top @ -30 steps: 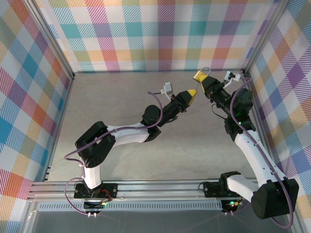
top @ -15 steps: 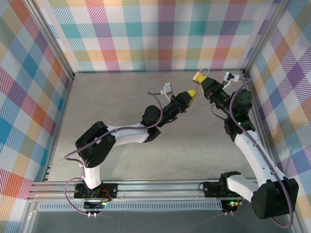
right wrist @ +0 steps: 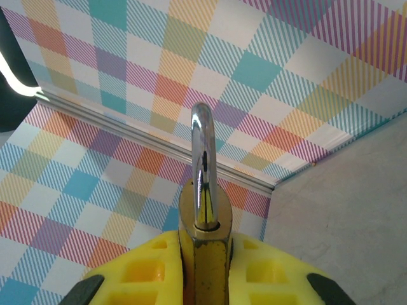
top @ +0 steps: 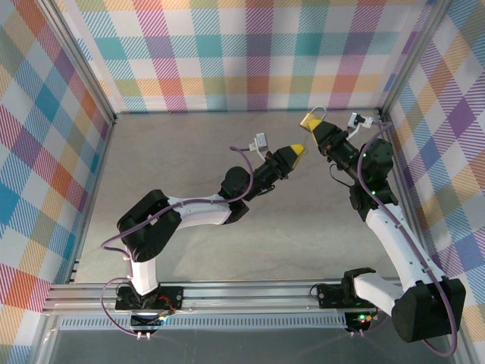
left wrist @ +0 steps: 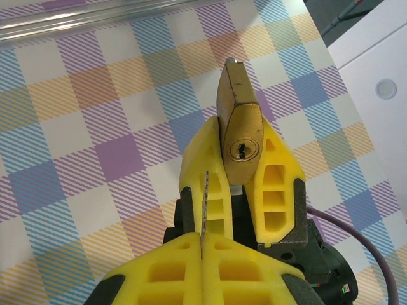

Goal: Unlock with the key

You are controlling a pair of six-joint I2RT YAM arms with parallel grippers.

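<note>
One brass padlock (left wrist: pixel 240 114), silvery shackle (right wrist: pixel 203 162), slotted keyhole (left wrist: pixel 242 150), thin key (left wrist: pixel 205 203)

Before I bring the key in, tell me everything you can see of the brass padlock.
The brass padlock has a rounded golden metal body and a silver shackle that looks seated in the body, so apparently locked. It is held aloft, clamped on its flat sides between the yellow fingers of the right gripper, shackle pointing away from that wrist. Its keyhole faces the left wrist camera and is empty; the thin key blade sits below and left of it, not touching.
</note>
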